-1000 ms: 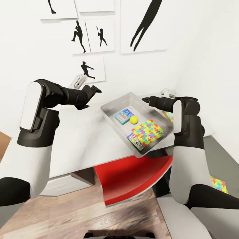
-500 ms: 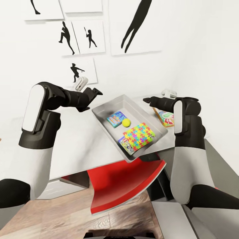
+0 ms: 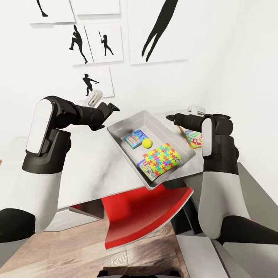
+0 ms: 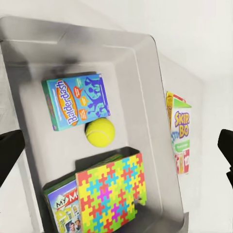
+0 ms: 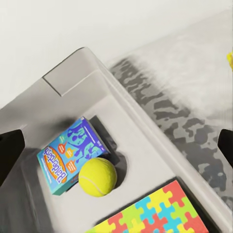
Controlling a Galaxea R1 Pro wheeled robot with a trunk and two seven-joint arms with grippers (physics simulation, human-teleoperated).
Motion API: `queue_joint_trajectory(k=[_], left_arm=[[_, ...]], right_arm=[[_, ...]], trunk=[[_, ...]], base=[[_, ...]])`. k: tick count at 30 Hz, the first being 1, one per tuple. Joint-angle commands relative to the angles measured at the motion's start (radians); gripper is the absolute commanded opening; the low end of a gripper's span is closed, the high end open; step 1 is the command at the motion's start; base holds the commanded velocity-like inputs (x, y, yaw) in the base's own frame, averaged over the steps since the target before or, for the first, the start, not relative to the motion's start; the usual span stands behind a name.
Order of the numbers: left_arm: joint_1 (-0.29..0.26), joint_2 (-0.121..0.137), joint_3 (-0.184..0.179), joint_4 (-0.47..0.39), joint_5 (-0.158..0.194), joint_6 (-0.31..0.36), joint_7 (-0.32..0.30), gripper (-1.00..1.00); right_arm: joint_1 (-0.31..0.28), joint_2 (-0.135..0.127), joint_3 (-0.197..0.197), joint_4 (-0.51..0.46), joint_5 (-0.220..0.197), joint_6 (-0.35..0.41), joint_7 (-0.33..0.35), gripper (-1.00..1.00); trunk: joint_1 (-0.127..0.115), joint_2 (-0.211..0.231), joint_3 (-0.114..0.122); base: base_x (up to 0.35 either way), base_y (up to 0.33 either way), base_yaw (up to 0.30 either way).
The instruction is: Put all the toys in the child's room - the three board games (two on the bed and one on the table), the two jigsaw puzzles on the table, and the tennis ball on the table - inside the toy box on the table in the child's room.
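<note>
Your left end effector (image 3: 109, 107) and right end effector (image 3: 170, 117) both hover with fingers spread, holding nothing, above the toy box (image 3: 119, 135) on the bench (image 3: 88, 166). Inside it lie the tennis ball (image 3: 146, 143), a jigsaw puzzle (image 3: 162, 158) and two board games; the Skip-Bo box (image 3: 192, 137) sits at the toy box's 3 o'clock.

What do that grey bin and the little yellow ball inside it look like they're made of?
The toy box looks like moulded plastic or dull metal: smooth, matte grey, with sloping walls and soft reflections. I can't tell which. The tennis ball looks like felt over rubber, judging by its slightly fuzzy yellow-green surface and faint seam, though this is a simulator's render.
</note>
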Motion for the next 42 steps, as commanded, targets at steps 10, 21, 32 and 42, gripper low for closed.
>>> queue_joint_trajectory(k=[10, 21, 32, 42], left_arm=[[0.032, 0.000, -0.002, -0.007, 0.003, 0.006, 0.007, 1.00], [0.063, -0.015, 0.000, 0.004, 0.003, 0.005, 0.009, 1.00], [0.075, -0.044, 0.000, 0.051, 0.004, 0.004, 0.014, 1.00], [0.077, -0.079, 0.000, 0.120, 0.001, 0.004, 0.012, 1.00]], right_arm=[[0.017, 0.000, -0.004, 0.005, 0.002, 0.005, 0.001, 1.00], [0.021, -0.021, -0.001, 0.057, 0.002, 0.005, 0.000, 1.00], [0.002, -0.058, 0.001, 0.187, 0.003, 0.005, 0.001, 1.00], [-0.025, -0.081, 0.002, 0.279, 0.005, 0.005, 0.001, 1.00]], trunk=[[0.001, -0.002, -0.002], [0.001, -0.002, -0.002], [0.001, -0.002, -0.002], [0.001, -0.002, -0.002]], base=[[0.001, -0.002, 0.115], [0.000, 0.000, 0.024], [0.000, 0.000, 0.004], [0.000, 0.000, 0.000]])
